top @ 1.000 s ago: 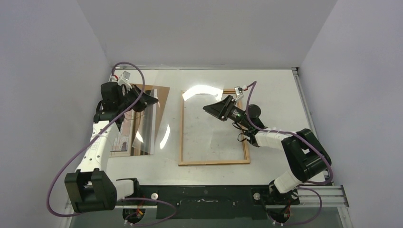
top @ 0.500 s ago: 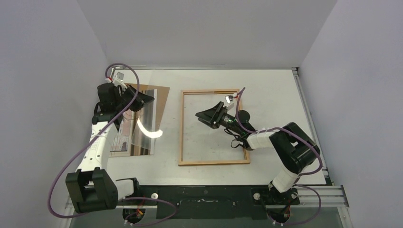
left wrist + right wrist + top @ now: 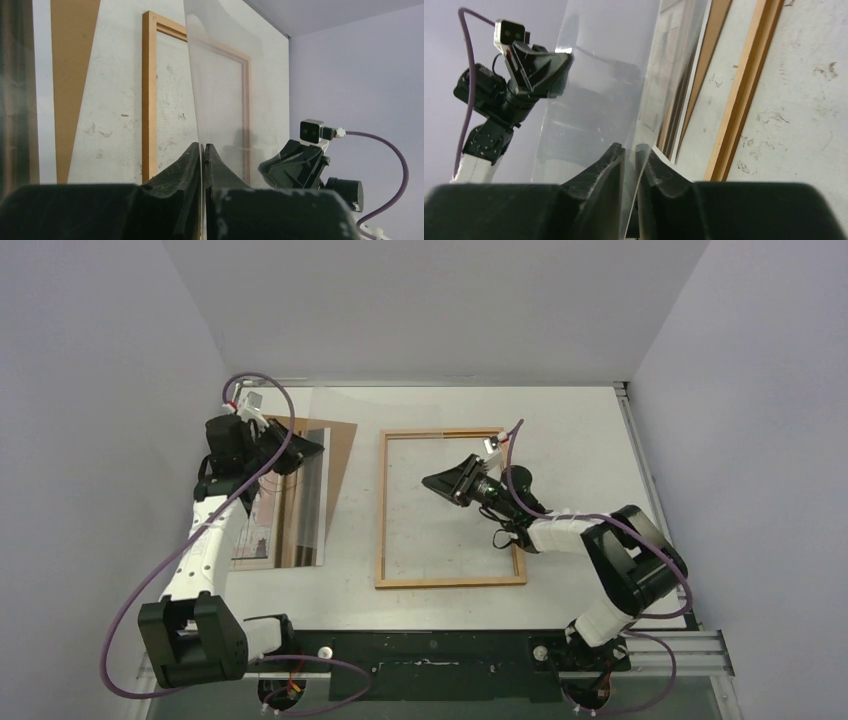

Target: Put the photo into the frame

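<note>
The left gripper [image 3: 202, 148] was clamped on one edge of a clear sheet [image 3: 225, 90], its fingers all but meeting with only the sheet's thickness between them. The left wrist view alone made this plain, since from overhead the sheet was nearly invisible. From that grip the sheet stretched away ahead of the fingers and off to that gripper's right, toward the right gripper [image 3: 629, 150]. The right wrist view showed those fingers standing narrow, with the sheet's other edge running down into the slot between them. A thin gap seemed to show on either side, so whether the pads actually bit on the sheet could not be told. The frame [image 3: 383, 510] lay flat on the table [image 3: 580, 440], directly beneath the right gripper and to the right of the left one, with table surface showing inside its wooden border. Only the overhead view took in all four rails. The photo [image 3: 256, 538] lay well apart from the frame, below the left gripper and back toward that arm's base, partly under the forearm. At that size it was just a pale, patterned rectangle, probably face up. A brown backing board [image 3: 340, 440] lay under the left gripper's tip, between photo and frame.
</note>
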